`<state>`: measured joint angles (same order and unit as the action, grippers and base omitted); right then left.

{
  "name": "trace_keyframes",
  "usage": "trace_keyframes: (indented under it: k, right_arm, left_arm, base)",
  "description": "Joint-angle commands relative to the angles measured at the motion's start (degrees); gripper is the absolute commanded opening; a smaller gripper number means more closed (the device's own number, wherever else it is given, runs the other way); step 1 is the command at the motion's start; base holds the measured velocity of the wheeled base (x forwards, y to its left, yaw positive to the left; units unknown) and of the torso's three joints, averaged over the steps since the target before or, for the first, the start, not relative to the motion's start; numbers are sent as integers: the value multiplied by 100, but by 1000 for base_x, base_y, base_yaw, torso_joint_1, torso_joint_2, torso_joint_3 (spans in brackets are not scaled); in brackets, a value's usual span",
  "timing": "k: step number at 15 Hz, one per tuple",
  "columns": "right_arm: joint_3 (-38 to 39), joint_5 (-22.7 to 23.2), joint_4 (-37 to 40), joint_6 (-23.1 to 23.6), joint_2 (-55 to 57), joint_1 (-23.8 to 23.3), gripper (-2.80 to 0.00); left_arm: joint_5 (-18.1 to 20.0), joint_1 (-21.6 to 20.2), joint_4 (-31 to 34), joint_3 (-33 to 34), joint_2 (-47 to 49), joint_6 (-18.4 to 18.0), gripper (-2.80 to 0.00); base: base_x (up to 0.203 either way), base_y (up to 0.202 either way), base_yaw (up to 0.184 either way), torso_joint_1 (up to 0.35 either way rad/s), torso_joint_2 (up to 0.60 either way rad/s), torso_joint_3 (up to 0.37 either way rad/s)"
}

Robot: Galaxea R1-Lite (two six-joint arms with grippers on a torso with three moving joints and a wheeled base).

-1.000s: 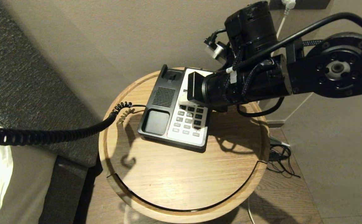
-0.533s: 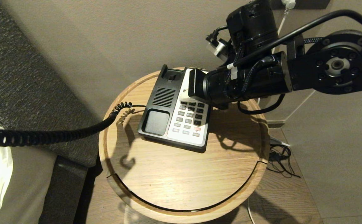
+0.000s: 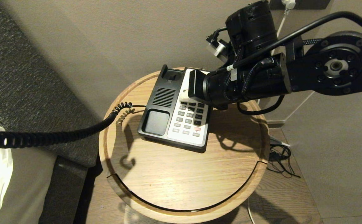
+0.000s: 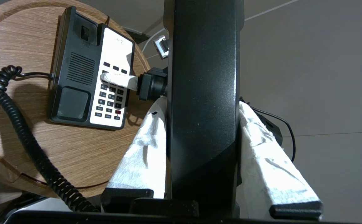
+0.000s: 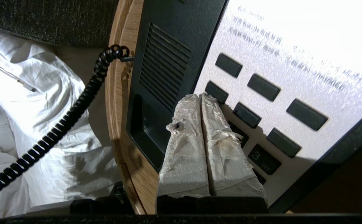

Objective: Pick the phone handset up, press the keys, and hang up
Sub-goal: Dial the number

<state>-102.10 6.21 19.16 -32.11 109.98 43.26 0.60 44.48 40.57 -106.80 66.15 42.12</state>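
Glossy black plastic handset (image 4: 204, 93) is off its cradle, clamped in left gripper (image 4: 204, 149) jaws beside the round wooden surface (image 3: 181, 177). Right gripper (image 5: 201, 102), jaws pressed together, barely moved over the last second; tips stay on the black-and-white phone base (image 3: 156, 121) keypad, so key-pressing is ongoing.

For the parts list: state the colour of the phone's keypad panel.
White, with dark keys; the keypad panel shows best in the left wrist view.

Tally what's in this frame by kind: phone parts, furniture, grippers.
phone base: 1
phone handset: 1
coiled cord: 1
round wooden table: 1
grippers: 2, left gripper and right gripper
Total: 6
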Motion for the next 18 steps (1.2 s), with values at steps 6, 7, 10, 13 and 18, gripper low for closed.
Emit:
trace_keyframes:
  k: [6, 7, 10, 13, 18]
  right_arm:
    - [168, -242, 36, 197, -45, -4, -280]
    - [30, -243, 52, 196, -64, -3, -280]
    - [-156, -243, 129, 196, -183, -2, -280]
    - [-142, -243, 194, 188, -233, -2, -280]
    - [-58, -301, 467, 170, -361, 0, -280]
  left_arm:
    - [2, -10, 13, 89, -23, 24, -280]
    - [2, -10, 12, 98, -23, 26, -280]
    - [4, -54, 30, 98, -55, 33, -280]
    - [11, -54, 28, 108, -59, 42, -280]
    - [11, -80, 30, 125, -67, 42, -280]
  base:
    - [0, 0, 0, 0, 0, 0]
    - [0, 0, 0, 0, 0, 0]
    - [0, 0, 0, 0, 0, 0]
    - [0, 0, 0, 0, 0, 0]
    - [0, 0, 0, 0, 0, 0]
